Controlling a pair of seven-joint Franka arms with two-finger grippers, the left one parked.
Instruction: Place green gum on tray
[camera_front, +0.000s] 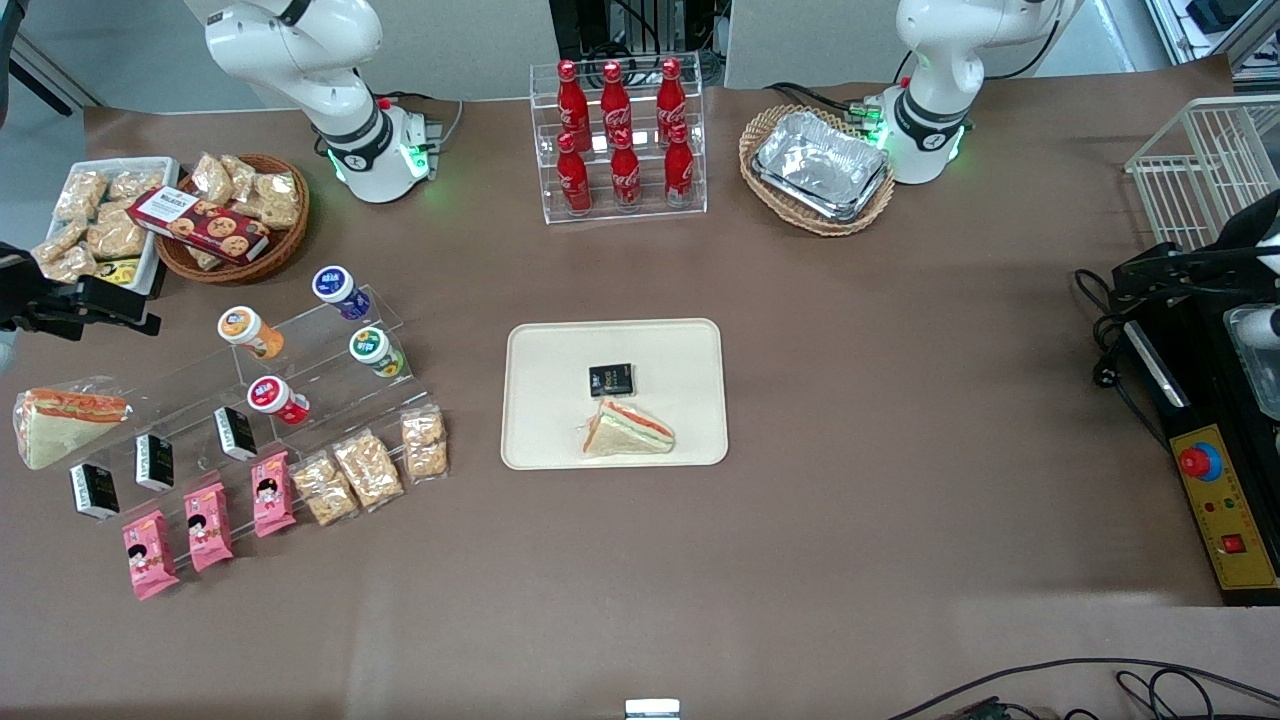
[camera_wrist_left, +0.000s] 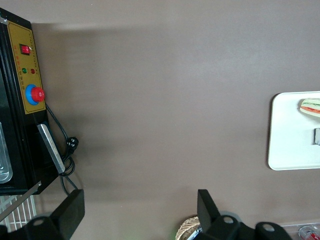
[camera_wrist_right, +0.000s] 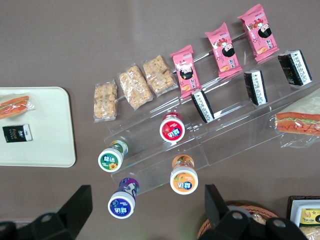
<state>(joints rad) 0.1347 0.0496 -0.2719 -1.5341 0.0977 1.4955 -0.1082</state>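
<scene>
The green gum (camera_front: 375, 350) lies on a clear acrylic step rack, its green-rimmed white lid (camera_wrist_right: 111, 159) facing up. The cream tray (camera_front: 560, 400) sits mid-table and holds a wrapped sandwich (camera_front: 628, 430) and a small black packet (camera_front: 611, 379). My gripper (camera_front: 110, 308) hovers at the working arm's end of the table, well apart from the gum and farther from the tray than the rack is. In the right wrist view the gripper (camera_wrist_right: 147, 210) is open with nothing between its fingers; the gum and the tray (camera_wrist_right: 45, 130) both show there. The tray (camera_wrist_left: 290, 145) also shows in the left wrist view.
On the rack with the gum are a blue-lidded bottle (camera_front: 338, 288), an orange-lidded one (camera_front: 247, 330) and a red-lidded one (camera_front: 274, 397). Black packets, pink packets and snack bars lie nearer the front camera. A wicker basket (camera_front: 235, 215) and a cola rack (camera_front: 620, 135) stand farther back.
</scene>
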